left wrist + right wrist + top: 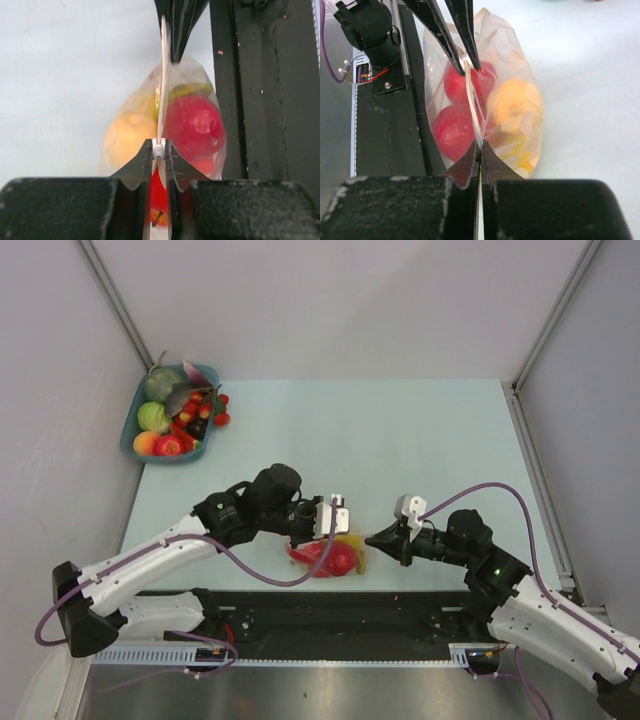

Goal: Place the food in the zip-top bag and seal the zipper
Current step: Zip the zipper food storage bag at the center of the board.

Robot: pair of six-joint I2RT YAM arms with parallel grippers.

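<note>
I hold the zip-top bag (328,558) stretched between both grippers at the near edge of the table (400,430), just beside the black rail (400,610); the left gripper (159,148) is pinched tight on one end of the zipper (162,75), and the right gripper (480,148) is pinched tight on the other end.

The risks, biggest first: the whole bag could drop towards the rail if either pinch slips, because the food's weight drags on a thin, slick strip; drawing the arms apart too hard could tear the film or pull the strip out of one grip; and the stretch of zipper between the two grips may not be pressed together all along. I cannot tell from these views whether it is sealed, so a piece could work its way out.

Counted: one table; two arms; one blue basket (130,445) at the far left with a heap of other toy food, too small to count; one bag, and inside it two red rounds (451,129), one yellow-orange round (512,105) and a yellow-green piece (192,90), mostly hidden; one zipper.
</note>
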